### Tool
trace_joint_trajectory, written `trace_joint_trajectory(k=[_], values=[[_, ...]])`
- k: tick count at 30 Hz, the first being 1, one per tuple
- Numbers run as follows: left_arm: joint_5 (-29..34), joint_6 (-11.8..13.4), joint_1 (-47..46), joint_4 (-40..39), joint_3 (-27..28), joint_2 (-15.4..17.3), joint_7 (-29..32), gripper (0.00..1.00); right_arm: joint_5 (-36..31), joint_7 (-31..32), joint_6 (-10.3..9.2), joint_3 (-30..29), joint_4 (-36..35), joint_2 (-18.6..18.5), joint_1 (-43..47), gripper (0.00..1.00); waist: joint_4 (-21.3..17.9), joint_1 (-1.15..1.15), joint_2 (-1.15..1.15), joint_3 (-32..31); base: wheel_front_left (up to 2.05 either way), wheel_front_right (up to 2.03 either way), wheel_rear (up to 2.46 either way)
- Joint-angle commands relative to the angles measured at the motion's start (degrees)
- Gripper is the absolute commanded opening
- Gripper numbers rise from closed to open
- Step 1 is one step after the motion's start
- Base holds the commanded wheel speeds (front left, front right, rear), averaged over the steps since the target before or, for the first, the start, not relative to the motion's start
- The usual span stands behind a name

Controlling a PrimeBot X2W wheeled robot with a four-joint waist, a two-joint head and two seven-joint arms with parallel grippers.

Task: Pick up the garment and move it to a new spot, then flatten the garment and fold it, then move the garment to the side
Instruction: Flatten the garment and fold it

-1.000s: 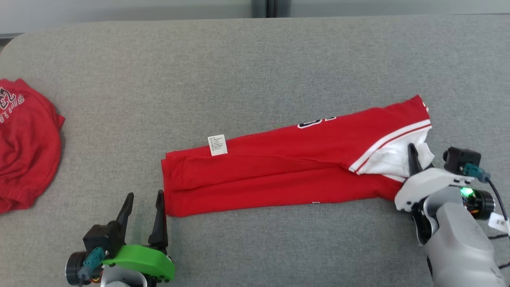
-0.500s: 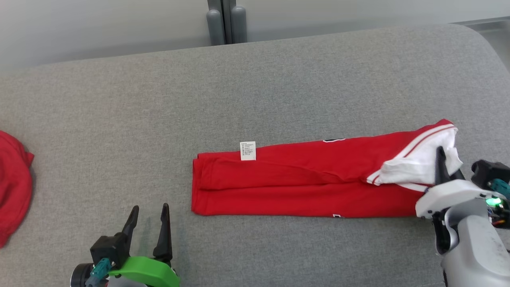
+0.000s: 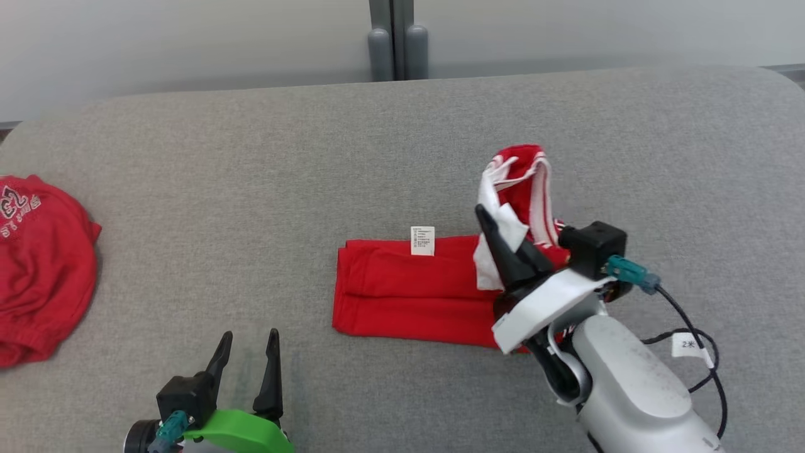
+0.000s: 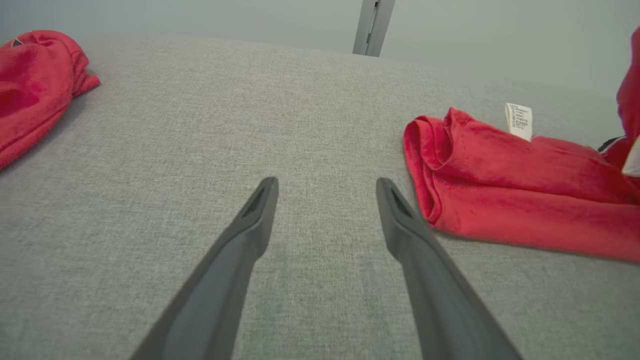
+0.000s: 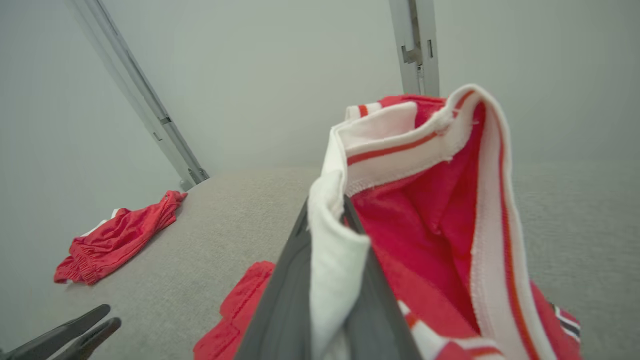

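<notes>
The garment is a red piece with white striped trim, lying as a long folded strip on the grey padded table, a white label on its far edge. My right gripper is shut on the white-trimmed end, which it holds raised and doubled back above the strip's right part. In the right wrist view the white cloth sits pinched between the fingers, with the red lining hanging beside them. My left gripper stands open and holds nothing, low over the table, just left of the garment's folded edge.
A second red garment lies crumpled at the table's left edge, also seen in the left wrist view. Two grey posts stand behind the far edge. A black cable loops off my right wrist.
The head camera has shifted. My right gripper has lifted the trimmed end off the table and carried it left over the strip, so less of it lies flat. The left gripper stays open.
</notes>
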Motion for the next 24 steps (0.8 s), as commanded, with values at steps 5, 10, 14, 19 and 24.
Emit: trace_joint_trajectory(k=[5, 10, 14, 19, 24], values=[[-1.0, 0.1, 0.5, 0.8, -0.8, 0.1, 0.0, 1.00, 4.8, -0.1, -0.07, 9.6, 1.9, -0.2, -2.6, 0.00, 5.2, 0.00, 0.00, -0.7, 0.00, 0.00, 0.00], [-1.0, 0.1, 0.8, 1.2, -0.7, 0.1, 0.0, 1.00, 7.4, -0.1, -0.07, 11.6, 1.2, -0.3, -4.4, 1.00, 6.9, 0.00, 0.00, -1.2, 0.00, 0.00, 0.00], [-0.5, 0.1, 1.0, 1.3, 0.7, 0.1, 0.0, 1.00, 5.3, -0.1, -0.07, 7.5, 0.7, -0.4, -3.4, 1.00, 6.0, 0.00, 0.00, -1.8, 0.00, 0.00, 0.00], [0.3, 0.1, 0.7, 0.7, 2.3, 0.0, 0.0, 1.00, -3.0, -0.1, -0.07, -2.1, 1.8, -0.3, -0.5, 1.00, 3.1, 0.00, 0.00, -2.3, 0.00, 0.00, 0.00], [2.5, 0.1, 0.3, -0.2, 3.1, 0.1, 0.0, 1.00, -12.7, -0.1, -0.07, -13.1, 1.6, -0.2, 4.5, 1.00, -0.3, 0.00, 0.00, -2.7, 0.00, 0.00, 0.00]])
